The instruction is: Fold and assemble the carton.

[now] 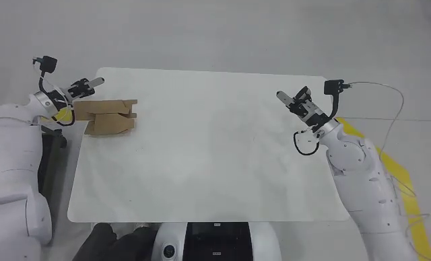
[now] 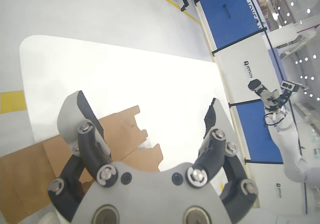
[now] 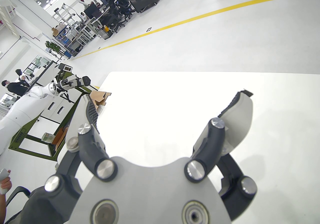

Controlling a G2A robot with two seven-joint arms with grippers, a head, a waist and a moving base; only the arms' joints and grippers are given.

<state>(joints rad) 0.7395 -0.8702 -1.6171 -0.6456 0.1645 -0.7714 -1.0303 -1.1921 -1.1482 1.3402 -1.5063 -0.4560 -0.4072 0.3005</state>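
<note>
The flat brown carton (image 1: 108,118) lay at the 9 o'clock edge of the white counter (image 1: 215,167). The left pincer (image 2: 147,97) was spread wide with nothing in it, close by the carton's 10 o'clock corner. The right pincer (image 3: 165,94) was spread wide too, near the counter's 2 o'clock corner, far from the carton.

White rounded shells on left arm (image 1: 17,167), 9 o'clock, and right arm (image 1: 363,173), 3 o'clock; thin black cables (image 1: 300,143) at the wrists. Left gripper (image 2: 147,100) and right gripper (image 3: 166,96): grey plate (image 2: 150,197), black links (image 2: 92,150), silver screws (image 2: 107,175), grey fingers (image 2: 66,115), black ribbed pads (image 2: 86,107).
</note>
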